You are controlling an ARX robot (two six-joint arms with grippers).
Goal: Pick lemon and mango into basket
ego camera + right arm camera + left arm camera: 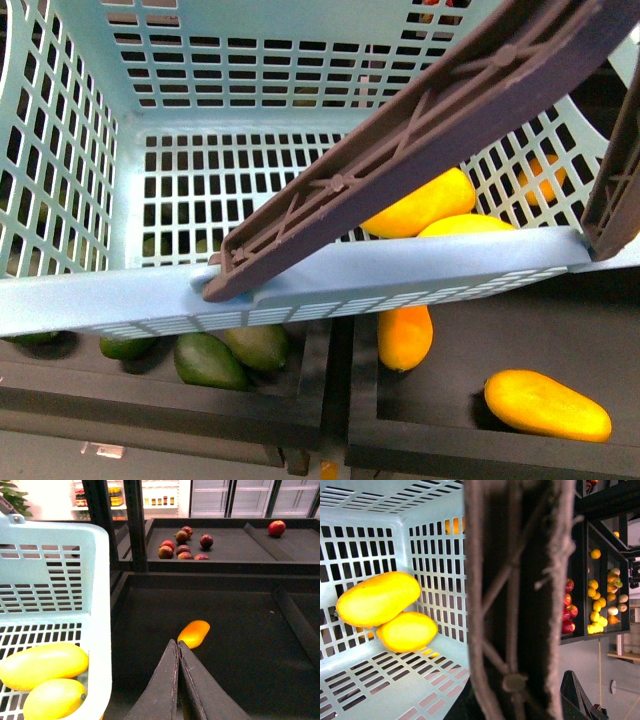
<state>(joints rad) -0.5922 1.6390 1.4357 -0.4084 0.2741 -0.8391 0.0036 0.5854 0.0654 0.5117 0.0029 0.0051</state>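
Lemon [407, 631]: plump oval, bright yellow, smooth skin, blunt ends. Lies on the slotted floor of the basket [365, 545], near a corner, touching the mango.

Mango [377, 599]: longer, orange-yellow, smooth, slightly curved. Rests inside the same basket, touching the lemon, close to a slotted wall.

Basket: pale blue plastic, with walls and floor of rectangular slots. Brown ribbed handle [420, 140] slanting across the top.

Writing: bottles [115, 496] on a far shelf, labels too small to read.

Right claw [178, 644]: clenched, fingers pressed together, grasping nothing. Hovers over a dark tray [240, 630] near the basket, tips close to a loose orange fruit [194, 633].

Left claw: not made out behind the handle filling its wrist view. Cannot tell whether clenched or released.

Elsewhere: a yellow-orange fruit [547, 405] and green oval fruits [210, 360] in dark trays below the basket. Red apples [182, 547] on a further tray.
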